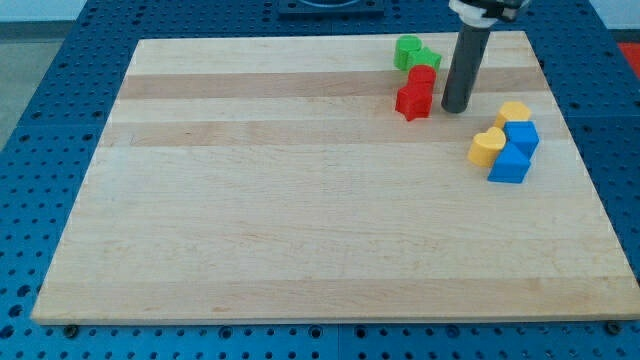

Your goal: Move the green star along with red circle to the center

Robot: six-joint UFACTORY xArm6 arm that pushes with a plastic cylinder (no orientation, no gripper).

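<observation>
Standing over a pale wooden board (300, 220), I see it resting on a blue perforated table (50, 120), and neither surface carries any brand, label or writing I can read. The board fills most of the view; its left half and whole lower part lie bare, with all the blocks gathered near the view's top right.

The dark rod (466, 60) comes down from the view's top, and my tip (456, 108) sits on the wood just to the right of the red blocks, close to them, though I cannot tell whether it touches. There is no hand here to spread or pinch, only this plain rod end.

A cluster of 4 blocks lies near the board's right edge: 2 blue blocks, one (510, 164) below the other (522, 134), their exact shapes hard to make out, with a yellow block (514, 111) above them and a yellow heart-like block (486, 147) at their left, all touching or nearly so.

The green blocks (413, 53) sit close to the board's top edge; the star cannot be told apart from its neighbour at this size. Directly below, touching them, are the red blocks (416, 92), 2 pieces pressed together, the lower looking star-like, the upper possibly the circle.
</observation>
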